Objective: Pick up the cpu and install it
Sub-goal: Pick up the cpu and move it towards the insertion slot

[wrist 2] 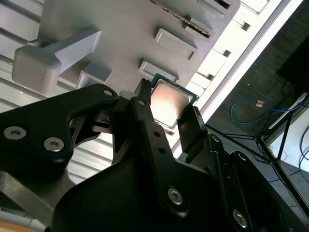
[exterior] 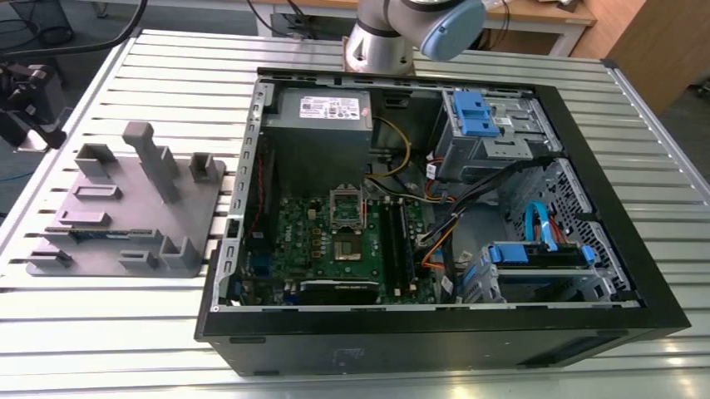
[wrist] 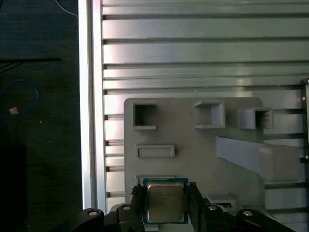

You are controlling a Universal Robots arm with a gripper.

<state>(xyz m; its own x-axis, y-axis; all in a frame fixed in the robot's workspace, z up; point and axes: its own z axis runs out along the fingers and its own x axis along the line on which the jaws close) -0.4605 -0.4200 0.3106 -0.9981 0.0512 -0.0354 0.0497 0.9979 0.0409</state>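
In both wrist views the cpu [wrist: 165,201] [wrist 2: 169,101], a small square chip with a pale metal top and a green rim, sits between my gripper's [wrist: 166,205] [wrist 2: 168,107] two black fingers [wrist: 137,202]. They press on two opposite edges, so the gripper is shut on it. The chip is over the near edge of the grey fixture plate [wrist: 193,150] [exterior: 122,216]; it is held clear of the plate. In the exterior view the motherboard [exterior: 332,249] lies inside the open computer case [exterior: 444,324], with its metal-framed socket [exterior: 347,208] near the middle.
The fixture plate carries a tall post [exterior: 150,158] [wrist: 256,157] and several low blocks and pockets. It lies on a slatted aluminium table [exterior: 133,332] close to the table's edge [wrist: 87,121]. The case holds a power supply [exterior: 322,108], blue drive cages [exterior: 477,116] and loose cables.
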